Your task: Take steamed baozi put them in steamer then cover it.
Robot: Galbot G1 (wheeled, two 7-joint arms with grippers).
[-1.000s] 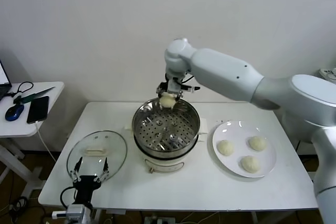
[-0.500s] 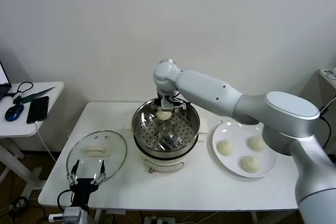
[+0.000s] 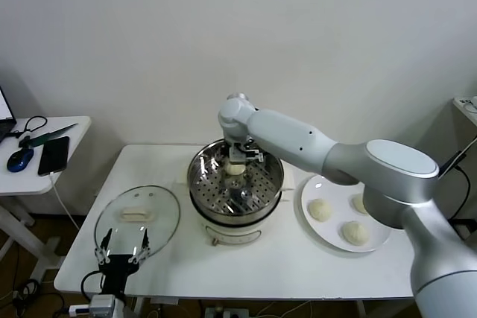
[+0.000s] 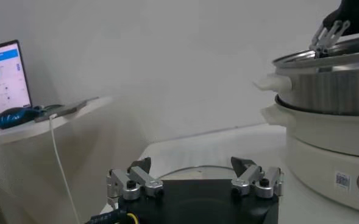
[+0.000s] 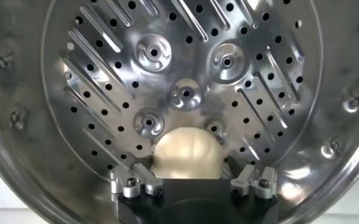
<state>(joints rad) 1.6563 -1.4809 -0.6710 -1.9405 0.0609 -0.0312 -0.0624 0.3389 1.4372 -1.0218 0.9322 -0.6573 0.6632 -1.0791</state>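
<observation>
The steamer (image 3: 200,181) stands on its white pot base at the table's middle. My right gripper (image 3: 238,159) reaches down into its far side. One steamed baozi (image 3: 235,170) rests on the perforated floor (image 5: 185,91) between the fingers, which stand apart from it on both sides; it also shows in the right wrist view (image 5: 188,153). Three more baozi (image 3: 320,209) (image 3: 355,233) (image 3: 364,202) lie on the white plate (image 3: 311,186). The cover (image 3: 138,217) lies flat at the front left. My left gripper (image 3: 124,248) hangs open and empty over the cover's near edge.
The steamer's steel wall (image 4: 328,85) rises to the side of the left gripper (image 4: 191,165). My right arm (image 3: 320,147) spans from the plate side over the steamer's rim. A side table (image 3: 45,147) at the far left holds a phone, a mouse and cables.
My right gripper came down from above the steamer's far rim into the basket with the baozi, which now sits on the floor. The left gripper drew back slightly.
</observation>
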